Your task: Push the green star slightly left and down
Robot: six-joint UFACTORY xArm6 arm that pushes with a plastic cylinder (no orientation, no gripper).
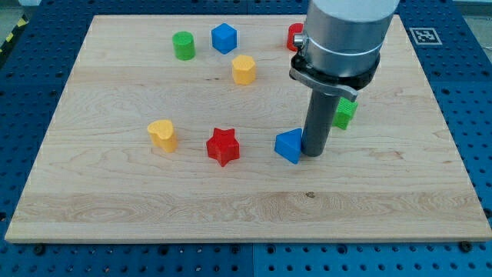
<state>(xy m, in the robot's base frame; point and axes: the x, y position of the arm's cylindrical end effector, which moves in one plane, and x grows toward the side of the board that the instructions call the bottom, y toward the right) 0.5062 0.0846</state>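
Note:
The green star sits right of the board's middle, partly hidden behind my rod, so its shape is hard to make out. My tip rests on the board below and left of it, touching the right side of a blue block. The arm's grey body covers the board's upper right.
A red star and a yellow heart-shaped block lie left of the blue block. A green cylinder, a blue block and a yellow block sit near the top. A red block peeks out behind the arm.

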